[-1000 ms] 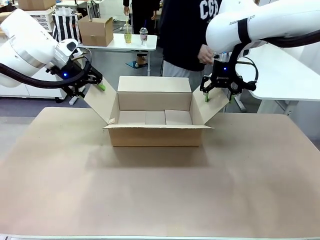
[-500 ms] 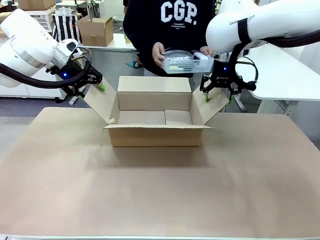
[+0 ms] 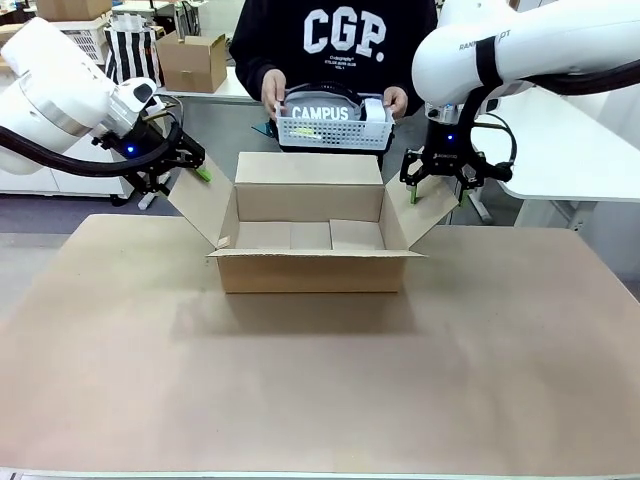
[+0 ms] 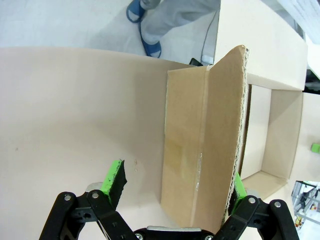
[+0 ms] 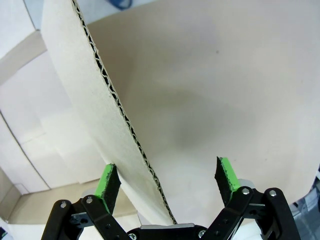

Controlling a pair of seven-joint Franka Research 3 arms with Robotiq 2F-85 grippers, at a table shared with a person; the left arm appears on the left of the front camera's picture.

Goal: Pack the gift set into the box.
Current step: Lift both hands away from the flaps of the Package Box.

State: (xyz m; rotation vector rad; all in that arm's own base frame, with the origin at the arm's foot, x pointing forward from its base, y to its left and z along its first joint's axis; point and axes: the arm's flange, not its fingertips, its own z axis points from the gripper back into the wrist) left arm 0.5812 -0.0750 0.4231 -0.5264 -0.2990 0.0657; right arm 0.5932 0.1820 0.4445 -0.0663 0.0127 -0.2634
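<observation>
The box sat open at the centre of the frame on the brown table, its four flaps spread and its inside bare. At the upper left of the front view, the left gripper stood at the top edge of the left flap, which leaned outward. The left wrist view showed that gripper spread wide, with the flap's corrugated edge standing between its green pads; one pad lay right against the cardboard while the other stood clear of it.

At the upper right, the right gripper hung over the top edge of the right flap. Its wrist view showed it open just as wide, the flap passing between the fingers close beside one green pad and well clear of the other. Whether that pad touched the cardboard could not be told.

At the top centre of the front view, a person in a dark sweatshirt stood behind the box and held a white slotted basket in both hands, above and behind the rear flap.
</observation>
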